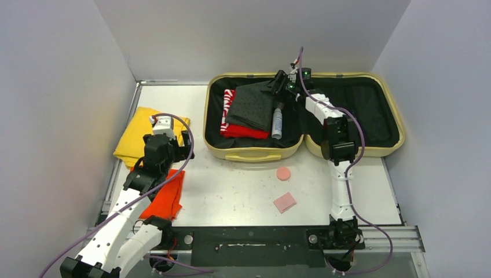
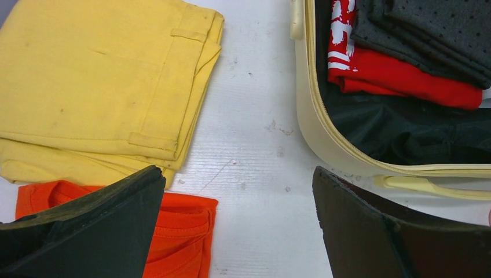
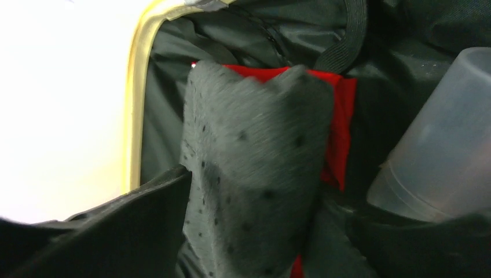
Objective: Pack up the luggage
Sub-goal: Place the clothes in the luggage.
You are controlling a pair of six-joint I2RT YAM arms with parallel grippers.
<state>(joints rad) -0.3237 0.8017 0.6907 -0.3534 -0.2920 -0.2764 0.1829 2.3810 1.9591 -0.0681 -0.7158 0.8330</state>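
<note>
Settling grey dotted cloth (image 3: pixel 255 145) into the luggage (image 1: pixel 255 153) at twelve o'clock — right gripper (image 1: pixel 283 81) straddles it, hold uncertain; next, back out cleanly. Left gripper (image 2: pixel 236 169) gapes wide at nine.

The luggage (image 1: pixel 215 152) lies open on the white table (image 1: pixel 231 191), both black-lined halves facing up. In its left half sits a folded red garment (image 1: pixel 244 132) with white print, a dark grey dotted garment (image 1: pixel 252 105) laid over it and a slim grey bottle (image 1: pixel 277 123) just beside them. The right arm reaches in along the hinge, the right gripper (image 1: pixel 282 83) at the grey garment's far edge – from here I can't make out its fingers. Over on the left, the left gripper (image 1: pixel 184 146) hangs above a folded yellow garment (image 1: pixel 134 136), an orange one (image 1: pixel 168 198) nearer the base. Two pink pieces – one round (image 1: pixel 283 173), one square (image 1: pixel 284 202) – lie on the table in front of the luggage.
</note>
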